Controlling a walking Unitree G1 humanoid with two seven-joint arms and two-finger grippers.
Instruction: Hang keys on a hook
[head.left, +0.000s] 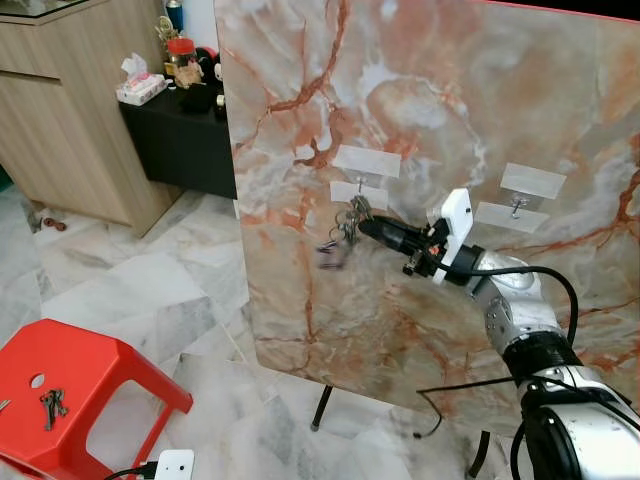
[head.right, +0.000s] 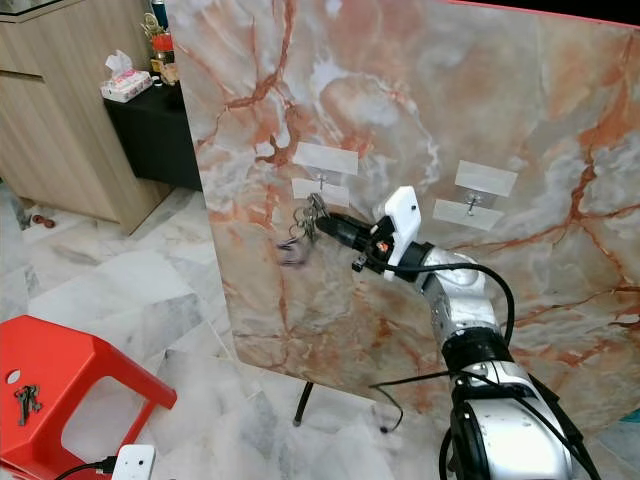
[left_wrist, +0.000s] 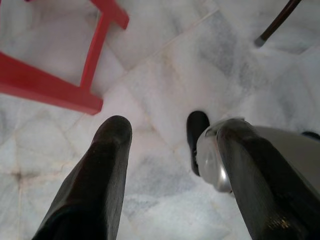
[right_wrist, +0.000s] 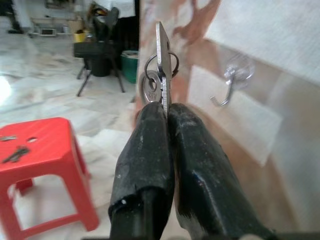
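Marble room with a propped stone slab

A pink-veined marble panel (head.left: 430, 150) stands on thin dark legs (head.left: 321, 408) over a pale grey marble floor (head.left: 130, 270). At the left a wooden cabinet (head.left: 70, 120) adjoins a low black surface (head.left: 180, 140) holding a tissue box (head.left: 139, 88) and jars. A red stool (head.left: 80, 385) sits in the near left corner beside the white camera mount of the robot's left arm. The light is even and soft.
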